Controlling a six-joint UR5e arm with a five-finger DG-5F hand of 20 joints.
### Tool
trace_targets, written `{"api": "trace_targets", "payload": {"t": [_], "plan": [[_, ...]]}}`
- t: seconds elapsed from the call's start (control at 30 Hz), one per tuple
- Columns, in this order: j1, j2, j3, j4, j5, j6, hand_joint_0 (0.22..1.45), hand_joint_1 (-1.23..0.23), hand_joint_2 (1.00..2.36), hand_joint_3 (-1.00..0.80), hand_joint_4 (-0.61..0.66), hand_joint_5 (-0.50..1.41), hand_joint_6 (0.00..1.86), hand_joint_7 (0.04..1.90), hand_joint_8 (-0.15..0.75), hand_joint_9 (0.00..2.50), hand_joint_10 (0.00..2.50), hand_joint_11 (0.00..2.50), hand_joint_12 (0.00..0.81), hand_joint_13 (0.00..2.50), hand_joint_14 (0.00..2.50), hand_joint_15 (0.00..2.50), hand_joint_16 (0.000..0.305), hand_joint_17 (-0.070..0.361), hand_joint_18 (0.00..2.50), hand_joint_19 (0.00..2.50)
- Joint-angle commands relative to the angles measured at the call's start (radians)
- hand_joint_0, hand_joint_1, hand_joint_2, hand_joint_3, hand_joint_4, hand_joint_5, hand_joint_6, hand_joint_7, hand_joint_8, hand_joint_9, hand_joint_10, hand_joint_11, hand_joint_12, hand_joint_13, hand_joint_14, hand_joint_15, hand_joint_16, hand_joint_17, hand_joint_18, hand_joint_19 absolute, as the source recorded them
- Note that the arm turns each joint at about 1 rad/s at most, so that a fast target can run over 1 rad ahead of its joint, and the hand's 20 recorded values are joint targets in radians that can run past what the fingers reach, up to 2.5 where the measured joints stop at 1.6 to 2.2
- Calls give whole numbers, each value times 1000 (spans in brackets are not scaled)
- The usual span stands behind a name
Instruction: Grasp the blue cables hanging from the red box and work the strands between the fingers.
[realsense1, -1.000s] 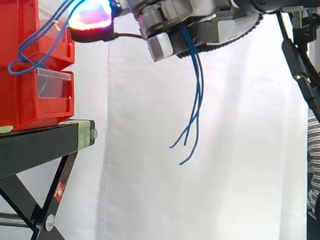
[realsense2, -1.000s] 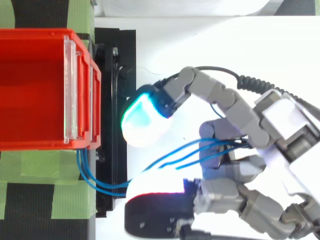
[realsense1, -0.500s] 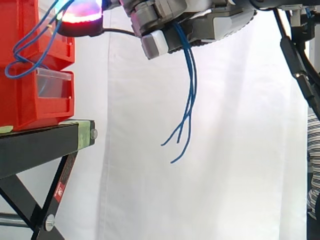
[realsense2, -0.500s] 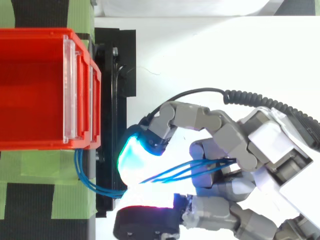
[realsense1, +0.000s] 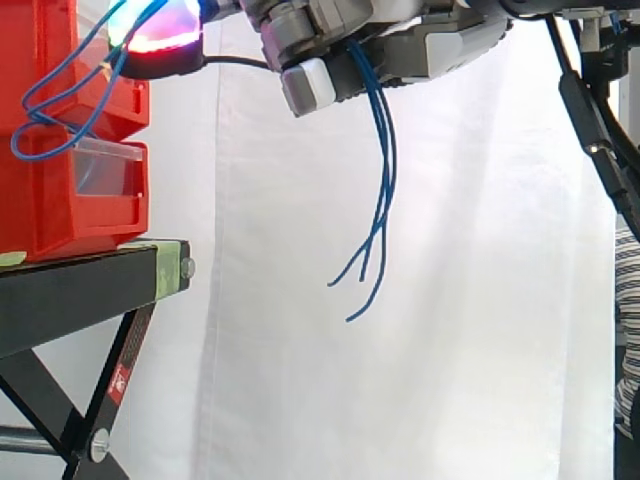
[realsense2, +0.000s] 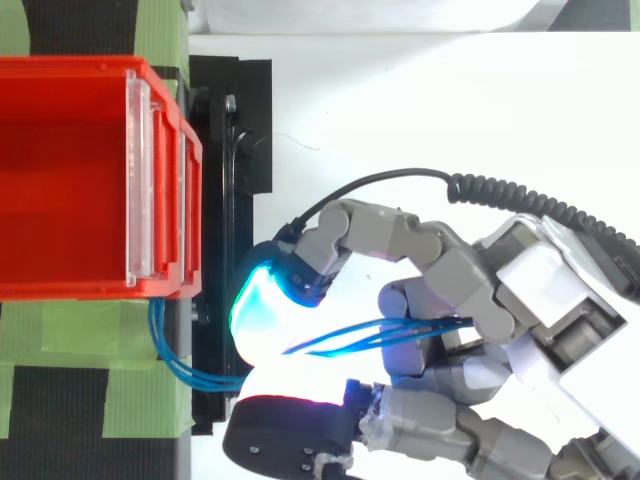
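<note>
1. Side view: hand (realsense1: 420, 50) high up and just right of the red bins (realsense1: 60, 200), reaching in from the right edge with the palm turned downward.
2. Fingers curled and closed on the blue cables (realsense1: 383, 180), with the strands pinched between them; one glowing fingertip pad (realsense1: 160, 30), red and cyan, close against the upper bin's front.
3. From the bins' front, looping down and then rising to the hand; past the hand, hanging down in loose ends, well right of the bins and clear of everything.
4. Under the bins, a black stand (realsense1: 90, 290); behind the bins, a white curtain (realsense1: 480, 300).
5. Top view: hand (realsense2: 470, 290) right of the bins (realsense2: 60, 170), angled in from the lower right, fingers bent toward the bins' front.
6. Out of the bins' lower front corner, curving beneath a white-cyan pad (realsense2: 265, 310), then running right as blue strands (realsense2: 340, 340) gripped between curled fingers.
7. Beside and below the bins, green tape (realsense2: 70, 370) on the stand (realsense2: 245, 120).
</note>
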Motion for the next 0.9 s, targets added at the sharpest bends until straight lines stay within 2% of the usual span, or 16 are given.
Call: {"api": "trace_targets", "payload": {"t": [0.0, 0.07, 0.1, 0.2, 0.23, 0.27, 0.3, 0.37, 0.4, 0.57, 0.63, 0.7, 0.8, 0.87], "plan": [[0, 0, -1, 0, 1, 0, 1291, -603, 1021, -42, 175, 244, 365, 1269, 384, 987, 2500, 2500, 419, 1081, 2500, 1644, 46, 104, 1462, 1184], [0, 0, -1, -1, 1, 2, 1271, -610, 1021, -106, 176, 332, 109, 1368, 384, 987, 2500, 2500, 419, 1081, 2500, 1644, 46, 104, 1462, 1184], [0, 0, 0, 0, 1, 2, 1219, -616, 1022, -163, 173, 361, 1, 1395, 384, 987, 2500, 2500, 419, 1081, 2500, 1644, 46, 104, 1462, 1184], [0, -1, 0, 0, 1, 2, 1059, -602, 1020, -171, 174, 333, 13, 1266, 384, 987, 2500, 2500, 419, 1081, 2500, 1644, 46, 104, 1462, 1184], [0, 0, 0, 0, 1, 2, 1056, -602, 1020, -155, 185, 329, 13, 1257, 384, 987, 2500, 2500, 419, 1081, 2500, 1644, 46, 104, 1462, 1184], [0, -1, 0, 2, 1, 2, 1029, -594, 1017, -114, 205, 321, 14, 1224, 384, 987, 2500, 2500, 419, 1081, 2500, 1644, 46, 104, 1462, 1184], [0, 0, 0, 2, 1, 2, 983, -567, 1010, 31, 264, 305, 17, 1167, 384, 987, 2500, 2500, 419, 1081, 2500, 1644, 46, 104, 1462, 1184], [0, 0, -1, 5, 1, 0, 954, -559, 1002, 110, 320, 299, 17, 1120, 384, 987, 2500, 2500, 419, 1081, 2500, 1644, 46, 104, 1462, 1184], [0, -1, 0, 6, 1, 0, 909, -535, 1103, 77, 353, 297, 17, 1084, 384, 987, 2500, 2500, 419, 1081, 2500, 1644, 46, 104, 1462, 1184], [0, -1, 0, 8, 1, 0, 908, -547, 1141, 39, 353, 295, 18, 1074, 384, 987, 2500, 2500, 419, 1081, 2500, 1644, 46, 104, 1462, 1184], [0, 0, 0, 8, 1, 0, 962, -582, 1002, 50, 336, 283, 18, 1105, 384, 987, 2500, 2500, 419, 1081, 2500, 1644, 46, 104, 1462, 1184], [0, -1, 0, 8, 1, 0, 926, -600, 1012, -166, 267, 259, 17, 1171, 384, 987, 2500, 2500, 419, 1081, 2500, 1644, 46, 104, 1462, 1184], [0, 0, 0, 5, 1, 0, 866, -594, 1018, -434, 231, 230, 16, 1229, 384, 987, 2500, 2500, 419, 1081, 2500, 1644, 46, 104, 1462, 1184], [0, 0, 0, 3, 2, 2, 855, -588, 1017, -516, 237, 229, 15, 1259, 384, 987, 2500, 2500, 419, 1081, 2500, 1644, 46, 104, 1462, 1184]]}}
